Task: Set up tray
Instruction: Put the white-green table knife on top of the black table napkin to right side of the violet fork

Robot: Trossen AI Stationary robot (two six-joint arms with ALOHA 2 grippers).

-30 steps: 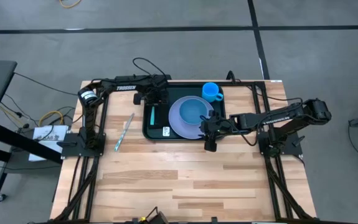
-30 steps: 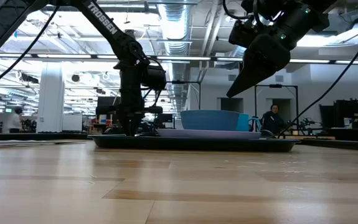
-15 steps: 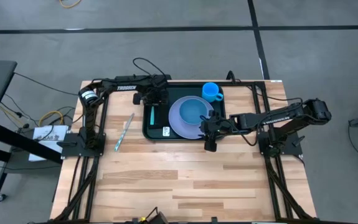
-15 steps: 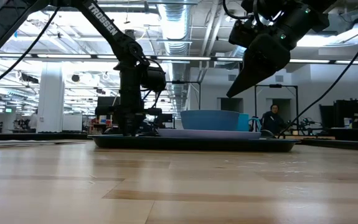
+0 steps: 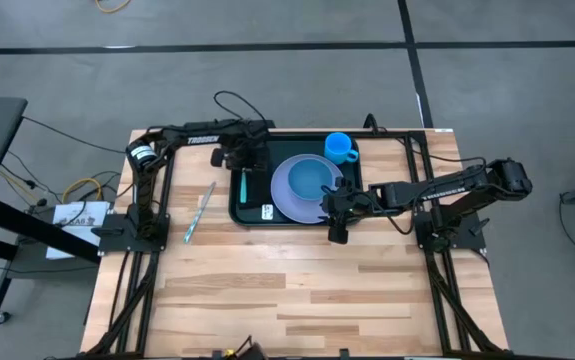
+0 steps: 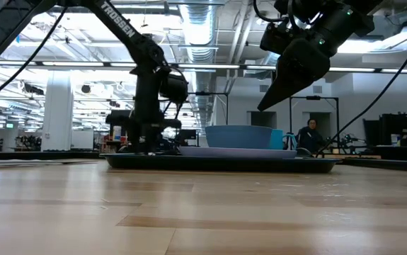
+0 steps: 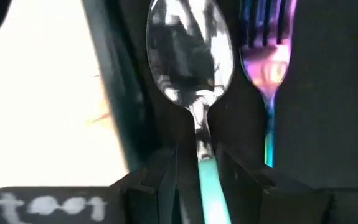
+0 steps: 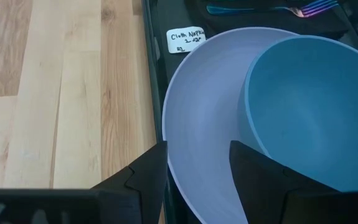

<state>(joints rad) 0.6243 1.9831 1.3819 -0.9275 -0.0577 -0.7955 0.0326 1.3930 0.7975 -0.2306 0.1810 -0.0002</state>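
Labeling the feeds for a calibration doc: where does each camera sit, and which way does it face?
High: overhead, straight down; both arms, tray.
Low: table height, level toward the room; both arms from above.
Left wrist: looks past the left gripper onto spoon and fork.
Right wrist: looks past the right gripper onto plate and bowl.
Shared: plate and bowl appear in the high, low and right wrist views.

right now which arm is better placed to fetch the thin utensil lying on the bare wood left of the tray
Left: its gripper hovers at the dark rectangular tray's left end near that pale utensil; the right gripper is past the lavender plate.
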